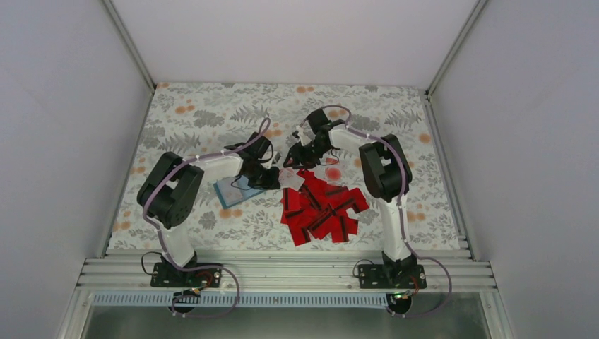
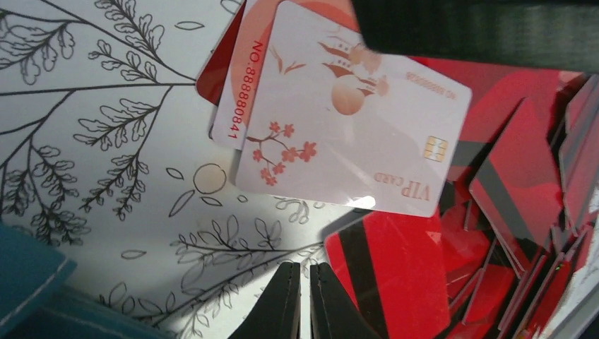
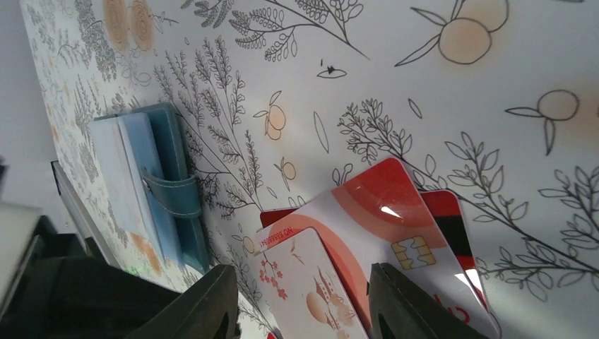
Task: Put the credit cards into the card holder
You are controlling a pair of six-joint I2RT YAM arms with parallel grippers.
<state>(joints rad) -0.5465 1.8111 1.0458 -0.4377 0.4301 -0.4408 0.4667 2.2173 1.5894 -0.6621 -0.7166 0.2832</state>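
On the table [image 1: 176, 116], left of its middle and toward the near edge, the holder [image 3: 152, 176] is lying folded shut, its tab [image 3: 173, 198] wrapping over one long side. What its pockets are carrying cannot be seen. The cards [image 1: 321, 210] are all lying outside it, spreading in a loose red heap just right of the holder, some showing black stripes. At the heap's far-left corner a white card [image 2: 353, 120] with blossoms and a chip is overlapping another white one.

The left gripper [image 2: 305, 275] is hanging between holder and heap with its fingers pressed together, and nothing is showing between them. A striped card [image 2: 385, 275] is lying just beside it, and the holder is near its other side. The right gripper [image 3: 302, 272] is hovering at the white cards with its fingers standing apart on either side of the blossom card. One finger is clear of that card, but whether the other is touching it cannot be told. The holder is lying well apart from this gripper.

The right gripper's dark, blurred body is covering the white card's far corner. The left wrist view is cutting off most of the holder. From above, both arms are hiding their own fingertips.
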